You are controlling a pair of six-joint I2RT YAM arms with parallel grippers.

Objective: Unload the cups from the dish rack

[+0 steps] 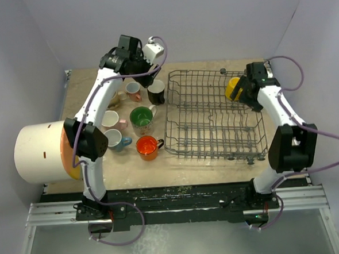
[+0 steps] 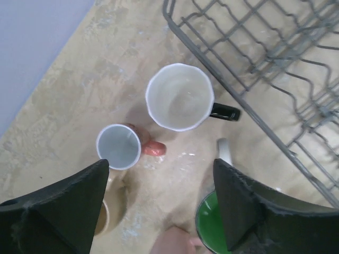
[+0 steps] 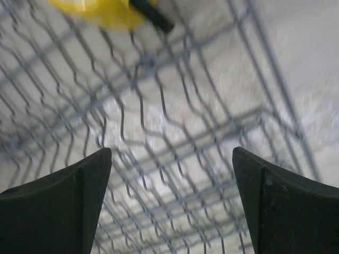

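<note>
Two empty claws, left claw [image 2: 160, 163] and right claw [image 3: 170, 150], gape over a mottled beige table [image 1: 123, 173] between lilac walls [image 1: 209, 21]

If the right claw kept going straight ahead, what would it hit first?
Probably the wire floor of the dish rack: the open right gripper aims at bare wires, with the yellow cup off its line.

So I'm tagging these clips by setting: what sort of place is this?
Probably a robotics lab test cell, not a kitchen: plain lavender panels enclose a bare tabletop, an aluminium mounting rail runs along its near edge, and the dish rack stands there with no sink in view.
</note>
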